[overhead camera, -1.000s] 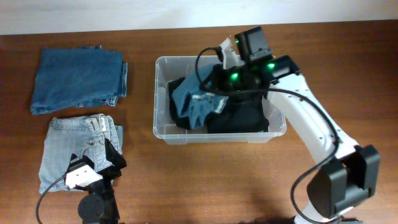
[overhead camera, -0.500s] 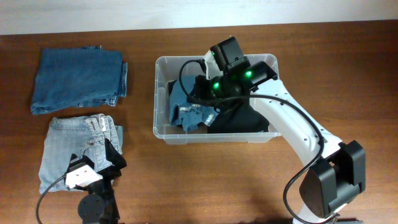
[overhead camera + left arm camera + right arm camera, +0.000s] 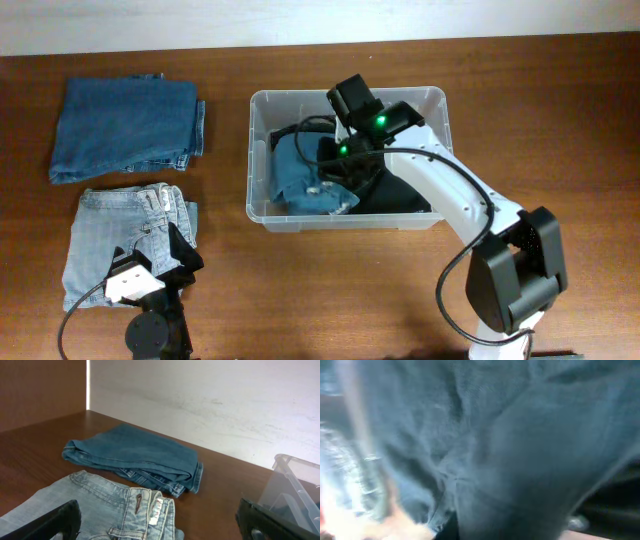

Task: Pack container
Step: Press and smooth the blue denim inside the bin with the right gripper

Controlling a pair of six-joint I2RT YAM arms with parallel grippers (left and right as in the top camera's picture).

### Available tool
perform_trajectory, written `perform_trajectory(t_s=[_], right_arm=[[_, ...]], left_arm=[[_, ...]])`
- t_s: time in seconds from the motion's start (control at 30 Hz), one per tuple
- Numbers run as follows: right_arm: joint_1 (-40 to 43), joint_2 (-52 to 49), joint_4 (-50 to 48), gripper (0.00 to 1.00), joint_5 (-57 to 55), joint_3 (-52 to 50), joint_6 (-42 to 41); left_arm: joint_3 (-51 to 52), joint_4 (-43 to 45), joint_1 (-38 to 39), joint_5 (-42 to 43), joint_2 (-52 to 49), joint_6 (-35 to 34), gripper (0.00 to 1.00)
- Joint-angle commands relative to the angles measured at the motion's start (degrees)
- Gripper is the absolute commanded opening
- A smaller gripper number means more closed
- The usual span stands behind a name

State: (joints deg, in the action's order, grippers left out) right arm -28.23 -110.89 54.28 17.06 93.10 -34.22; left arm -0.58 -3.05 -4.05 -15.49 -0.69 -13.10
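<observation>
The container (image 3: pixel 256 150) is a clear plastic bin in the middle of the table; its corner also shows in the left wrist view (image 3: pixel 295 485). Inside lie blue jeans (image 3: pixel 295 178) on the left and a black garment (image 3: pixel 400 195) on the right. My right gripper (image 3: pixel 335 165) is down in the bin over the blue jeans. Its wrist view is filled with blurred blue denim (image 3: pixel 485 450), which hides the fingers; it seems shut on the jeans. My left gripper (image 3: pixel 155 258) is open and empty above light blue jeans (image 3: pixel 115 235), with its fingers (image 3: pixel 162 522) spread wide.
Folded darker blue jeans (image 3: pixel 125 128) lie at the back left, also in the left wrist view (image 3: pixel 135 457). The light jeans (image 3: pixel 110 510) lie in front of them. A pale wall runs along the table's far edge.
My right arm has moved down into the bin, over the blue jeans on the bin's left side. The left arm has not moved.
</observation>
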Motion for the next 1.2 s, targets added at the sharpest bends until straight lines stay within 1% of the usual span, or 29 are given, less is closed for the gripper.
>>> perform_trajectory(t_s=[0.0, 0.03, 0.07, 0.1, 0.13, 0.27, 0.33, 0.43, 0.57, 0.6, 0.63, 0.73, 0.8, 0.87, 1.07, 1.17], right_arm=[[-0.44, -1.05, 1.33, 0.27, -10.21, -0.11, 1.38], [-0.42, -1.03, 1.81, 0.34, -11.65, -0.11, 1.88], [-0.44, -1.01, 2.05, 0.47, -12.39, -0.09, 3.04], [-0.42, -0.98, 2.62, 0.54, -13.38, -0.09, 4.02], [-0.42, -0.96, 3.52, 0.59, -15.06, -0.09, 3.98], [-0.42, -0.79, 6.51, 0.62, -19.91, 0.96, 4.04], [-0.42, -0.61, 8.44, 0.63, -20.59, 3.26, 5.64], [-0.42, -0.20, 11.02, 0.64, -20.74, 8.11, 6.51], [-0.44, 0.07, 13.42, 0.64, -18.73, 17.14, 8.72], [-0.44, 0.07, 13.38, 0.63, -17.84, 18.91, 9.05], [-0.46, 0.04, 12.72, 0.55, -17.11, 20.39, 9.18], [-0.70, -0.52, 11.47, 0.33, -17.11, 20.26, 9.16], [-0.81, -1.97, 11.15, 0.20, -17.11, 19.93, 9.16], [-0.98, -3.87, 10.49, 0.04, -17.09, 19.78, 9.16], [-3.37, -11.45, 5.79, 0.04, -15.74, 19.58, 8.85], [-4.57, -14.56, 5.20, 0.04, -15.76, 19.56, 8.85]], left_arm=[[0.07, -0.28, -0.28, -0.63, 0.35, -0.13, 0.99], [0.07, -0.28, -0.28, -0.63, 0.35, -0.13, 0.99], [0.07, -0.28, -0.28, -0.63, 0.35, -0.13, 0.99], [0.07, -0.28, -0.28, -0.63, 0.35, -0.13, 0.99], [0.07, -0.28, -0.28, -0.63, 0.35, -0.13, 0.99], [0.07, -0.28, -0.28, -0.63, 0.35, -0.13, 0.99], [0.07, -0.28, -0.28, -0.63, 0.35, -0.13, 0.99], [0.07, -0.28, -0.28, -0.63, 0.35, -0.13, 0.99], [0.07, -0.28, -0.28, -0.63, 0.35, -0.13, 1.00], [0.07, -0.28, -0.28, -0.63, 0.35, -0.13, 0.99], [0.07, -0.28, -0.28, -0.63, 0.35, -0.13, 0.99], [0.07, -0.28, -0.28, -0.63, 0.35, -0.13, 0.99], [0.07, -0.28, -0.28, -0.63, 0.35, -0.13, 0.99], [0.07, -0.28, -0.28, -0.63, 0.35, -0.13, 0.99], [0.07, -0.28, -0.28, -0.63, 0.35, -0.13, 0.99], [0.07, -0.28, -0.28, -0.63, 0.35, -0.13, 0.99]])
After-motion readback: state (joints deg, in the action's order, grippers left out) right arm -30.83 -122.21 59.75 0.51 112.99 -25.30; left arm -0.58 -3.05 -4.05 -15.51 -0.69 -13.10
